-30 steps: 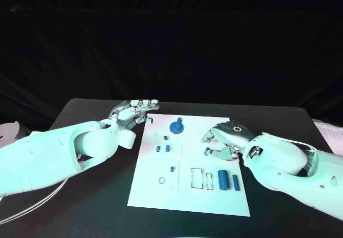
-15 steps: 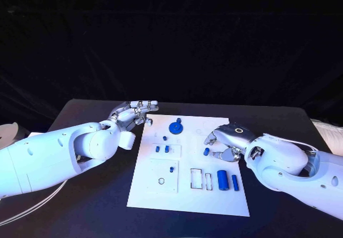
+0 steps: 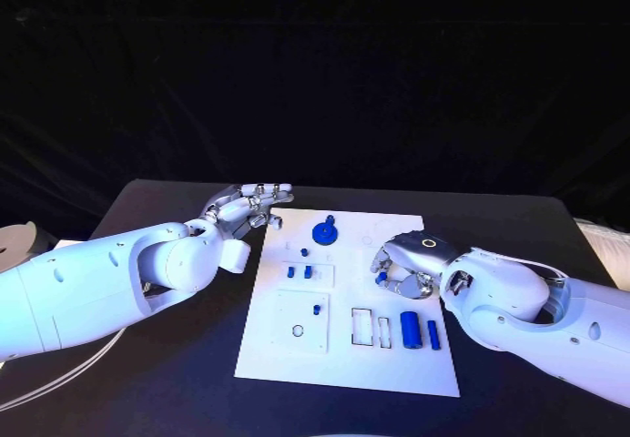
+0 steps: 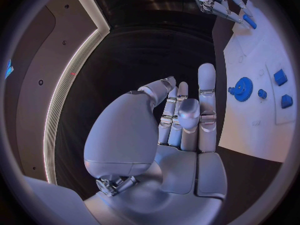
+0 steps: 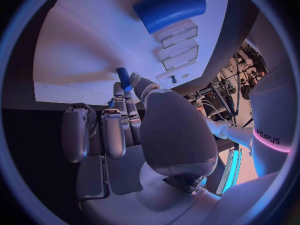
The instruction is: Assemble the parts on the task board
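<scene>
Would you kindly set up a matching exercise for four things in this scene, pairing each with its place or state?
Things:
1. round blue gear
2. thick blue cylinder
3. silver left robot hand
4. silver right robot hand

Places or states:
A. pinches a small blue peg
B. lies on the near right part of the white task board, beside a thin blue rod
C. by the board's far left corner, holding nothing
D. on the board's far part

Pairs: 1-D, 2-B, 3-C, 4-A

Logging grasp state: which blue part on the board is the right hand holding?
The small blue peg in the right hand's fingers at the board's right edge; the gear, pegs and cylinders lie untouched.
</scene>
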Tool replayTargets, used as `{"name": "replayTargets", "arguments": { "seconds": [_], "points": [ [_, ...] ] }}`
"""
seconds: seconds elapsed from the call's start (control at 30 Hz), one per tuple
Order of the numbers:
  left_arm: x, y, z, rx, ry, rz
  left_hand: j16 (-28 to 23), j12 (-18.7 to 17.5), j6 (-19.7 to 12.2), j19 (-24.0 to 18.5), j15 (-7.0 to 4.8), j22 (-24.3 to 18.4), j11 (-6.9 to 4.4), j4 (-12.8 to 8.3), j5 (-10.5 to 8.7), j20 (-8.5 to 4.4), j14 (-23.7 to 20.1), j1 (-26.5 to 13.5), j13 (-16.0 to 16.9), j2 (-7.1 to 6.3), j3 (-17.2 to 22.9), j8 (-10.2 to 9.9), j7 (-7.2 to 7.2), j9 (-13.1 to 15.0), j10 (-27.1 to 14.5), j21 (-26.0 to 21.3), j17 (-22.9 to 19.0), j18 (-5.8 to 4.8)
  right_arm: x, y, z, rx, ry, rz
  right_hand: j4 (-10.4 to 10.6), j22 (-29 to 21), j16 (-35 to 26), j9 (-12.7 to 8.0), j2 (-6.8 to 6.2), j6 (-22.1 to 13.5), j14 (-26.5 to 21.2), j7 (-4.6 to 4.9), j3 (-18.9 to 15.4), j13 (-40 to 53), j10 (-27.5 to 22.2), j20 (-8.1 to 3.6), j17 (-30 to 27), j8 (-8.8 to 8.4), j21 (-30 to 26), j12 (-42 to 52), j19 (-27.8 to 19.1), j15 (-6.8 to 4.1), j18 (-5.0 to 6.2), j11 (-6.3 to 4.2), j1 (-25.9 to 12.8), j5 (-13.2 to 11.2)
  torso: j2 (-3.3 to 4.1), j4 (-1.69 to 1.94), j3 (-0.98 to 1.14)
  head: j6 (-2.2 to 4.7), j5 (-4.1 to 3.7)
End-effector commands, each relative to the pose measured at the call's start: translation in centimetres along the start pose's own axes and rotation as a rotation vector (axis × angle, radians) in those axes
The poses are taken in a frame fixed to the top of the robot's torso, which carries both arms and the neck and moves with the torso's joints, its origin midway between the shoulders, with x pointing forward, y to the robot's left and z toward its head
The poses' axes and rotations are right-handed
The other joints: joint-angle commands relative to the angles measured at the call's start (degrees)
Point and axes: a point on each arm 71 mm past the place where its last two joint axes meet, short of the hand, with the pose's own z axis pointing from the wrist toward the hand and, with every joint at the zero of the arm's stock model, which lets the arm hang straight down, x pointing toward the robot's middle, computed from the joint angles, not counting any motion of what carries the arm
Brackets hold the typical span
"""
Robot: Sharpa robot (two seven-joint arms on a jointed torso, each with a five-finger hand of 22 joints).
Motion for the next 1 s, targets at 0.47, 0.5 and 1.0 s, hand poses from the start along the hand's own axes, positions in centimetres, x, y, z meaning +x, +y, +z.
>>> {"name": "replayTargets", "arguments": {
  "seconds": [0.47, 0.5, 1.0],
  "points": [
    [0.2, 0.0, 0.0, -0.001, 0.023, -0.011, -0.3, 0.3, -0.3, -0.4, 0.12, -0.1, -0.05, -0.2, 0.18, 0.04, -0.4, 0.1, -0.1, 0.51, -0.2, -0.3, -0.15, 0.0, -0.4, -0.2, -0.2, 0.99, 0.5, 0.1, 0.2, -0.006, 0.019, -0.038, -1.4, 0.5, 0.1, 0.4, 1.65, 3.4, 4.0, -0.18, 3.4, 0.1, 3.7, -1.08, 4.9, 0.66, 0.1, -0.3, 0.2, -0.85, 0.29, -0.81, 2.6, -0.1, -0.05, 0.05, 0.0, -0.2, 0.01],
    [0.2, 0.0, 0.0, -0.001, 0.023, -0.011, -0.3, 0.3, -0.3, -0.4, 0.12, -0.1, -0.05, -0.2, 0.18, 0.04, -0.4, 0.1, -0.1, 0.51, -0.2, -0.3, -0.15, 0.0, -0.4, -0.2, -0.2, 0.99, 0.5, 0.1, 0.2, -0.005, 0.019, -0.04, -1.5, 0.5, 0.1, 0.4, 1.67, 3.4, 4.0, -0.17, 3.5, 0.2, 3.8, -1.09, 4.9, 0.65, 0.2, -0.4, 0.3, -0.85, 0.28, -0.81, 2.7, -0.1, -0.05, 0.05, 0.0, -0.2, 0.01],
    [0.2, 0.1, 0.1, -0.003, 0.021, -0.01, -0.4, 0.3, -0.4, -0.4, 0.13, -0.1, -0.02, -0.3, 0.18, 0.05, -0.4, 0.1, -0.1, 0.53, -0.2, -0.3, -0.1, 0.0, -0.5, -0.2, -0.3, 0.99, -1.6, 1.1, -0.2, -0.047, -0.081, -0.019, -3.4, 1.5, 0.7, 0.7, 1.82, 5.0, 4.2, 0.06, 5.0, 0.5, 6.1, -1.42, 5.7, 0.84, 0.8, -0.6, 0.7, -1.09, 0.08, -1.02, 3.9, -0.1, -0.14, 0.04, -0.05, -0.04, -0.14]
  ]
}}
